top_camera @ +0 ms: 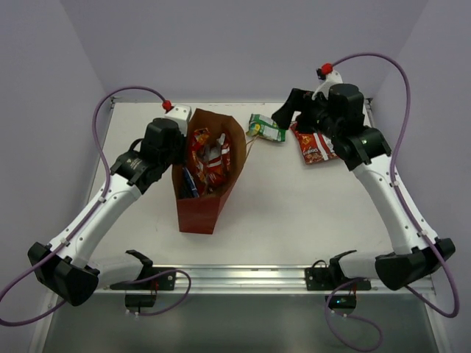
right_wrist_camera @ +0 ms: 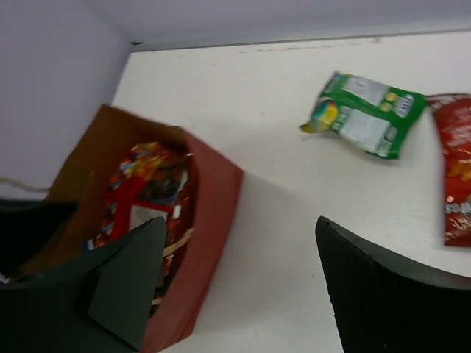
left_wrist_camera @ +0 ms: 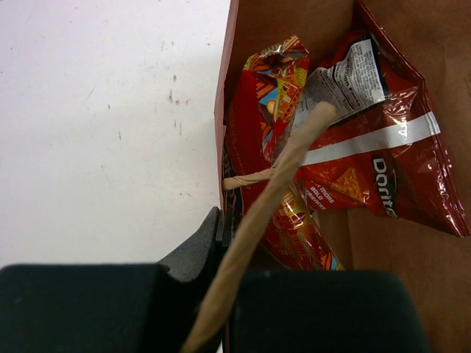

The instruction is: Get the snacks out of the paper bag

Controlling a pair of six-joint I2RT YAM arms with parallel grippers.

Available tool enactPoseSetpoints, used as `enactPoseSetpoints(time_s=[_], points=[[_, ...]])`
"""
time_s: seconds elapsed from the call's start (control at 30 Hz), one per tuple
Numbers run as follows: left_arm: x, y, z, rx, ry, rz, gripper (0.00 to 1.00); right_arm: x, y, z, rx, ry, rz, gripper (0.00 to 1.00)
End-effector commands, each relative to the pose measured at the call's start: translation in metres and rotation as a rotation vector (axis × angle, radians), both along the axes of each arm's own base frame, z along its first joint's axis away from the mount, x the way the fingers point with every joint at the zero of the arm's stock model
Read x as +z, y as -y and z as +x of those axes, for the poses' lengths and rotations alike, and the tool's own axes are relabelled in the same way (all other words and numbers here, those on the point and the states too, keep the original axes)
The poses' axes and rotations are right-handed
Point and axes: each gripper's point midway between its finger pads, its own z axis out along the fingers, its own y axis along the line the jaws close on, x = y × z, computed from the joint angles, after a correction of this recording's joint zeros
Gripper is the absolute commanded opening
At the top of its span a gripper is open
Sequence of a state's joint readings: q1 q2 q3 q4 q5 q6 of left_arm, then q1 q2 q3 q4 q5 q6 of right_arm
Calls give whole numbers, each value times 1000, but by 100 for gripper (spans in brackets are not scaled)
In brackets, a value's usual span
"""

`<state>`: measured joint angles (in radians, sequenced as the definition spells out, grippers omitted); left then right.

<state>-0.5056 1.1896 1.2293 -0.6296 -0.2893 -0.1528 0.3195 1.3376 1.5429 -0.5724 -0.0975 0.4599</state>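
Paper bag point(top_camera: 200, 209) stands left of the middle of the table point(top_camera: 294, 220), mouth up. Red snacks point(top_camera: 208, 158) and a blue one are packed inside.

Two are already out. The green packet point(top_camera: 266, 128) lies at about 2 o'clock from the bag's mouth. The red chip bag point(top_camera: 315, 147) lies at 3 o'clock from that.

Your left gripper point(left_wrist_camera: 221, 250) is clamped tight on the bag's rim at 9 o'clock, with the handle point(left_wrist_camera: 265, 213) running across its fingers. Your right gripper point(right_wrist_camera: 241, 224) hangs empty with jaws spread wide, over the table near the green packet.

The risks, as I judge them:
- **Hooking the bag:** wide jaws coming down at the 3 o'clock rim could catch the paper wall or the far handle. That would drag or tip the bag against your left hold.
- **Tearing:** that hold is on thin paper, so a sideways pull may rip it.
- **Poor grip:** the packets are crinkly and overlapping, so a shallow pinch could slip off. A deep one could lift two together and drop one.
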Motion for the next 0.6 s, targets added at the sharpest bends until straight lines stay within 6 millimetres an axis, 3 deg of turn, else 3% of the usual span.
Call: enactPoseSetpoints(time_s=[0.0,0.13,0.23,0.4,0.57], points=[[62,14,18,-30,189,-84,0,42,-47,-37,257,154,-10,85],[66,16,18,-39,196,-90,0,64,-98,-71,445,212,-6,83],[68,16,19,-38,200,-91,0,65,-136,-90,549,194,16,82],[70,17,19,-41,204,-98,0,43,-198,-112,671,87,46,78],[66,18,18,-44,195,-104,0,7,-239,-127,765,-31,21,74]])
